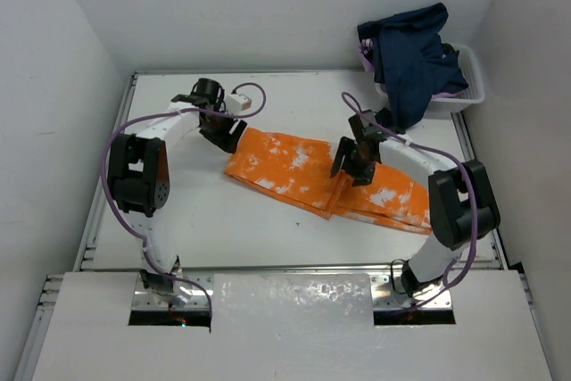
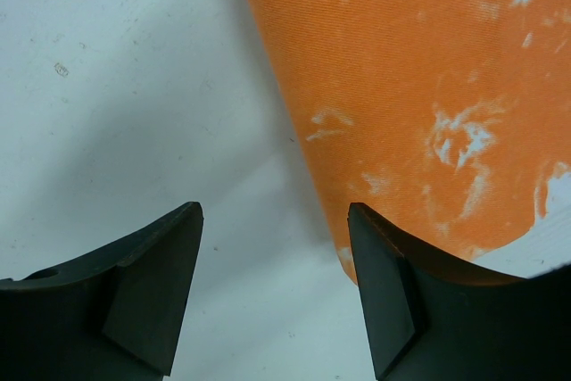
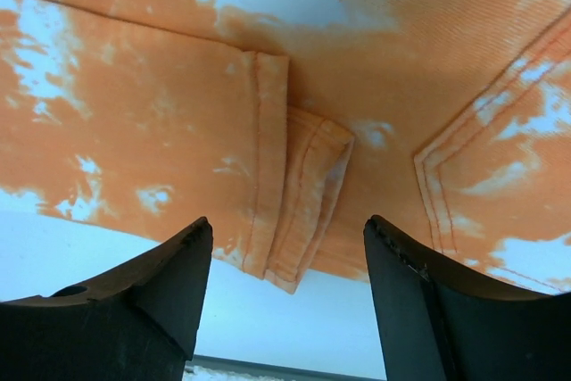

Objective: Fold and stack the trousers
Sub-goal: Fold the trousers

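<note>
Looking down, we see the trousers (image 1: pixel 303 171) lying flat across the middle of the table (image 1: pixel 205 220). Our left gripper (image 2: pixel 275 216) hangs just off their left edge, jaws apart and empty. Our right gripper (image 3: pixel 287 225) hangs above a stitched hem (image 3: pixel 308 194) near their middle, jaws apart, holding nothing.

This is a robotics lab test cell. A white table (image 1: pixel 268 229) is boxed in on three sides by plain white walls (image 1: pixel 268 15), with metal rails (image 1: pixel 85 247) along its edges. The left arm (image 1: pixel 138 171) and right arm (image 1: pixel 459 202) are bolted at the near edge and trail purple cables (image 1: pixel 110 194). The only household things are laundry: orange trousers (image 1: pixel 294 167) lying on the table, and a white basket (image 1: pixel 475 82) heaped with dark clothes (image 1: pixel 415 55) in the far right corner.
</note>
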You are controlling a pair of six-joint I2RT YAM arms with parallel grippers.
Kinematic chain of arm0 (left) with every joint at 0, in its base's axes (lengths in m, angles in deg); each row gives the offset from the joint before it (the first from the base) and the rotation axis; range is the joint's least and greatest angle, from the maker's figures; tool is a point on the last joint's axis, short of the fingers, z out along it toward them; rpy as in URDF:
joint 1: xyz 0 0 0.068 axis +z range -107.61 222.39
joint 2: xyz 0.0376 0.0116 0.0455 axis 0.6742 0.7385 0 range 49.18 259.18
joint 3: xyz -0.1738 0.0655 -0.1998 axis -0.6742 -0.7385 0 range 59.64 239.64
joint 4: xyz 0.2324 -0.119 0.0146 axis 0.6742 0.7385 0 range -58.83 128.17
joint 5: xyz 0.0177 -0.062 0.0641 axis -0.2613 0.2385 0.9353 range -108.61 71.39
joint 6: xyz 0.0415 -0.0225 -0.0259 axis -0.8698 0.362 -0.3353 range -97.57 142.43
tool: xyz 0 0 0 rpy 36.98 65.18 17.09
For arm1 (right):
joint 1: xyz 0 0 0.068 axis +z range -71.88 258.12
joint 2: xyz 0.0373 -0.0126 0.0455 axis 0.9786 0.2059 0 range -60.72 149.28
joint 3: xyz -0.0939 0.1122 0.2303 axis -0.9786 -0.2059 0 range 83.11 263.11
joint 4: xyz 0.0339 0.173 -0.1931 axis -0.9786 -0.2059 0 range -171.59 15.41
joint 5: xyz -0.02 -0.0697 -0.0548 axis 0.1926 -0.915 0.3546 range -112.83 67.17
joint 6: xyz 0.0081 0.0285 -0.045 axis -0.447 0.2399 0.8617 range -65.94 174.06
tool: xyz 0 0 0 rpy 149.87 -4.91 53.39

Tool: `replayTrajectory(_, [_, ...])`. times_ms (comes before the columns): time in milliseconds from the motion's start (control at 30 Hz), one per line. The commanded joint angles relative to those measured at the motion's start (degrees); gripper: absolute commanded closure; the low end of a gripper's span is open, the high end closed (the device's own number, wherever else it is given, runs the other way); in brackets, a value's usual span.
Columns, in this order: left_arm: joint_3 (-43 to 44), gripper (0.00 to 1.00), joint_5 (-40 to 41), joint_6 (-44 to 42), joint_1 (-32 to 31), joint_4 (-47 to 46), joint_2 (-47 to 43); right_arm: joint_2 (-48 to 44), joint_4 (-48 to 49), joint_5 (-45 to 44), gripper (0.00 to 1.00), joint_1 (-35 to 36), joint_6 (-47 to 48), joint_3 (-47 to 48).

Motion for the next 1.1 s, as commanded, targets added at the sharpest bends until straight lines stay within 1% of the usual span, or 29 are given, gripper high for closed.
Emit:
replayTrajectory(0, [1.33, 0.36, -0.90, -0.32, 0.53, -1.08, -0.64, 2.76, 1.14, 0.62, 0.34, 0.04, -0.28, 1.73])
replayTrajectory(167, [1.42, 0.36, -1.78, 0.47, 0.53, -1.34, -0.11, 6.54, 2.64, 3.78, 0.32, 0.83, -2.03, 3.22])
replayTrajectory(333, [1.59, 0.36, -2.04, 0.83, 0.53, -1.52, 0.07, 8.93, 3.77, 4.22, 0.33, 2.15, -3.00, 3.76])
replayTrajectory(400, [1.51, 0.36, -1.96, 0.65, 0.53, -1.43, 0.07, 9.19, 4.13, 3.35, 0.42, 2.24, -2.83, 4.10])
replayTrajectory(433, [1.42, 0.36, -1.96, 0.56, 0.53, -1.34, 0.07, 9.28, 3.96, 3.08, 0.48, 2.16, -2.65, 4.97])
replayTrajectory(467, [1.42, 0.36, -2.04, 0.48, 0.53, -1.43, 0.07, 9.28, 3.78, 2.82, 0.60, 2.15, -2.39, 5.50])
replayTrajectory(567, [1.24, 0.36, -1.78, 0.30, 0.53, -1.43, 0.24, 9.46, 3.07, 1.94, 0.72, 2.42, -1.60, 6.83])
replayTrajectory(600, [1.24, 0.36, -1.78, 0.39, 0.53, -1.43, 0.24, 9.98, 3.16, 2.02, 0.75, 2.42, -1.60, 6.83])
replayTrajectory(700, [1.24, 0.36, -1.78, 0.39, 0.53, -1.43, 0.24, 10.95, 3.51, 2.55, 0.77, 2.59, -1.51, 6.83])
replayTrajectory(867, [1.07, 0.36, -1.69, 0.12, 0.53, -1.34, -0.20, 13.32, 3.08, 3.25, 0.75, 2.59, -1.86, 7.00])
replayTrajectory(933, [0.98, 0.36, -1.69, 0.12, 0.53, -1.43, -0.29, 13.94, 3.42, 3.17, 0.82, 2.59, -2.21, 6.74])
replayTrajectory(1033, [0.72, 0.36, -1.69, 0.12, 0.53, -1.52, -0.55, 13.94, 4.39, 2.99, 1.00, 2.59, -2.30, 5.25])
replayTrajectory(1067, [0.72, 0.36, -1.61, 0.12, 0.53, -1.52, -0.64, 13.68, 4.65, 2.73, 1.00, 2.59, -1.60, 5.33])
